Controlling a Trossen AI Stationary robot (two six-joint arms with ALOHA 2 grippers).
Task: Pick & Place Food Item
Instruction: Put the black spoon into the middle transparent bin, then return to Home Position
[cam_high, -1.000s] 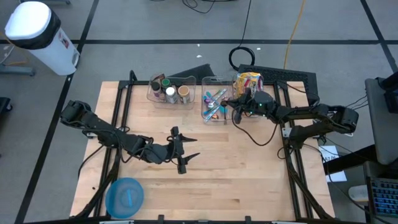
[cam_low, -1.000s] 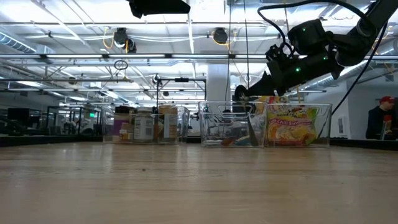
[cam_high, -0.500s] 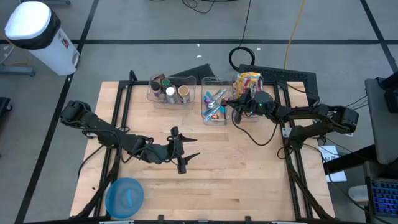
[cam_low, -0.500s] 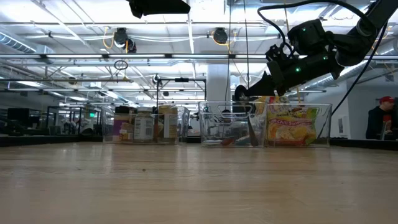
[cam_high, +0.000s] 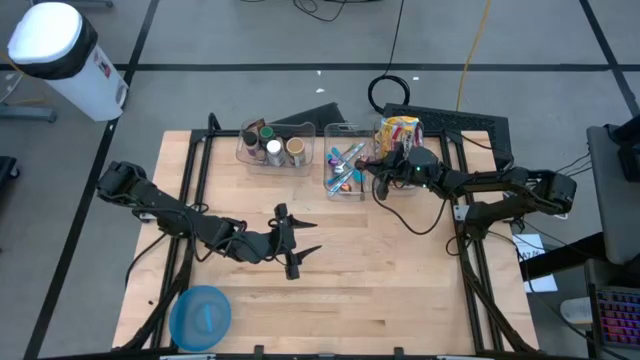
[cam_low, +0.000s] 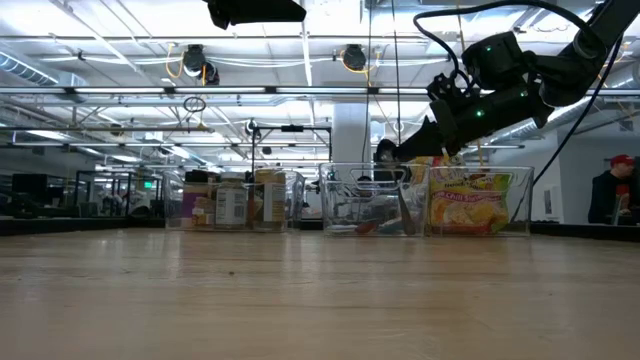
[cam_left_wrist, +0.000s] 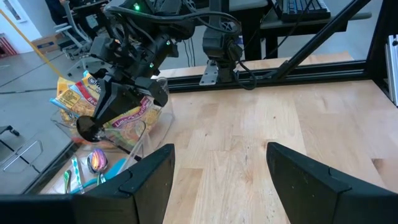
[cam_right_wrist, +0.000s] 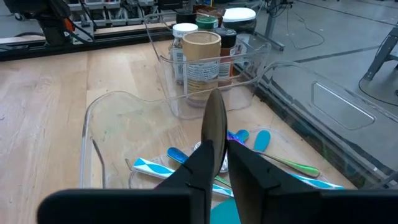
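My right gripper (cam_high: 368, 168) hangs over the clear utensil bin (cam_high: 345, 170), shut on a dark spoon (cam_right_wrist: 214, 121) whose bowl (cam_left_wrist: 87, 129) sticks out ahead of the fingers. A yellow snack bag (cam_high: 400, 130) stands in the clear bin to the right of it (cam_low: 478, 200). Jars and cans (cam_high: 272, 148) stand in the left bin. A blue plate (cam_high: 200, 315) lies at the near left corner. My left gripper (cam_high: 308, 238) stays open above the table's middle, with nothing between its fingers (cam_left_wrist: 221, 168). My right gripper pinches the spoon's handle (cam_right_wrist: 217, 152) between its two fingers (cam_right_wrist: 199, 165). The fingers come from the table's right side, slanting a little down, and lie across the spoon. The spoon still reaches below the rim of the utensil bin, its bowl (cam_low: 385, 152) pointing away from the gripper.
Blue-handled utensils (cam_right_wrist: 180, 158) lie in the bin under the spoon. The three clear bins stand in a row along the far edge. Black frame rails (cam_high: 190, 180) run along the table's left and right sides. Bare wood (cam_high: 380, 260) lies between the arms.
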